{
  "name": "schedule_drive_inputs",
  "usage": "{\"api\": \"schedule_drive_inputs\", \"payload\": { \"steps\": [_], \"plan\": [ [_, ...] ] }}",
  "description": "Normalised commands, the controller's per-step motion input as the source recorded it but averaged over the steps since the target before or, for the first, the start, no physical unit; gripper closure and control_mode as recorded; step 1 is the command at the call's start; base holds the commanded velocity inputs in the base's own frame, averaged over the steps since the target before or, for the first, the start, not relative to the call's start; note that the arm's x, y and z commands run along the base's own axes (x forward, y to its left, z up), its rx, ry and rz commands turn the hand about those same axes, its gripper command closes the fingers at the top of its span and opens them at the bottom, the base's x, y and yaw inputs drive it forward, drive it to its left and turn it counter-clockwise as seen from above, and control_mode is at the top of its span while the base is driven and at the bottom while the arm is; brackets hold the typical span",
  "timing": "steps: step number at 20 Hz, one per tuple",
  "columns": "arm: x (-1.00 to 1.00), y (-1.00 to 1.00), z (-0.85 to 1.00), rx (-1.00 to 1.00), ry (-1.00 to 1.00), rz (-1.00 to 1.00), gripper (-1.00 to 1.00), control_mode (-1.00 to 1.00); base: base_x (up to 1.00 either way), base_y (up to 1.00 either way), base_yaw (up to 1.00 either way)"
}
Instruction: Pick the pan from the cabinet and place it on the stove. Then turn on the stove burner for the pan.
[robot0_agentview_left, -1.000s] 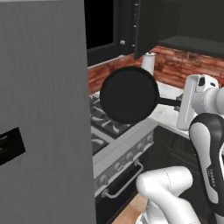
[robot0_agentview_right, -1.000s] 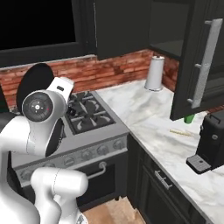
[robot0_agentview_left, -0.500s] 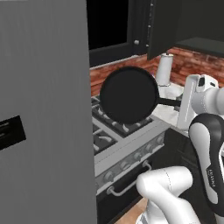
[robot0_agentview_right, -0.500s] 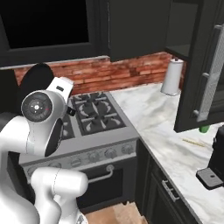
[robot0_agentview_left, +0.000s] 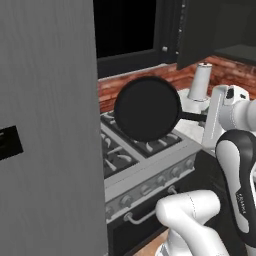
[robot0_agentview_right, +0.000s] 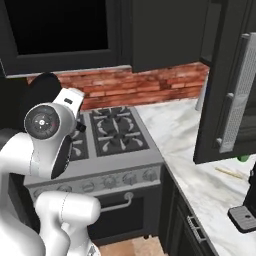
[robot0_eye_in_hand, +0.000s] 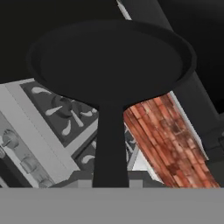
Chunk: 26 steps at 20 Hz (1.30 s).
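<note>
Fingers (robot0_agentview_left: 209, 118): clamped on the far end of the pan's long handle, at 3 o'clock of the pan in the left base view; the fingertips themselves are hidden behind the white hand.

Pan (robot0_agentview_left: 147, 109): matte black, round, held in the air and tilted so that its open inside faces the left base camera. Its handle runs from the rim toward 3 o'clock into the fingers. In the hand view the pan (robot0_eye_in_hand: 111, 59) sits at 12 o'clock, its handle dropping straight to 6 o'clock, with grates and brick showing beneath it. In the right base view an arc of the pan (robot0_agentview_right: 41, 89) shows at 10 o'clock, above the white arm.

Stove (robot0_agentview_left: 145, 165): steel front, black grates on top, a row of round knobs along the front edge, oven bar handle below. It stands under the pan, apart from it. In the right base view the stove (robot0_agentview_right: 117, 131) lies at centre, its grates bare.

Cabinet (robot0_agentview_right: 227, 85): dark door standing open at 3 o'clock, long silver bar handle on it.

Counter (robot0_agentview_right: 195, 160): pale marble, to the 3 o'clock side of the stove.

Brick backsplash (robot0_agentview_right: 145, 85): red, behind the stove.

Paper towel roll (robot0_agentview_left: 201, 81): white, upright on the counter at 2 o'clock of the pan.

Grey panel (robot0_agentview_left: 47, 130): tall, at 9 o'clock, bearing a small black label.
</note>
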Motion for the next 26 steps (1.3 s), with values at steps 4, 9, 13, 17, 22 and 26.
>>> {"api": "schedule_drive_inputs", "payload": {
  "steps": [4,9,13,17,22,26],
  "plan": [
    [0.0,0.0,0.0,0.0,0.0,0.0,1.0,1.0,0.07,-0.35,0.22],
    [0.0,0.0,0.0,0.0,0.0,0.0,1.0,1.0,0.14,-0.23,0.2],
    [0.0,0.0,0.0,0.0,0.0,0.0,1.0,1.0,0.14,-0.02,0.21],
    [0.0,0.0,0.0,0.0,0.0,0.0,1.0,1.0,0.22,0.0,0.22],
    [0.0,0.0,0.0,0.0,0.0,0.0,1.0,1.0,0.36,-0.07,0.23],
    [0.0,0.0,0.0,0.0,0.0,0.0,1.0,1.0,0.42,-0.14,0.22]
  ]
}}
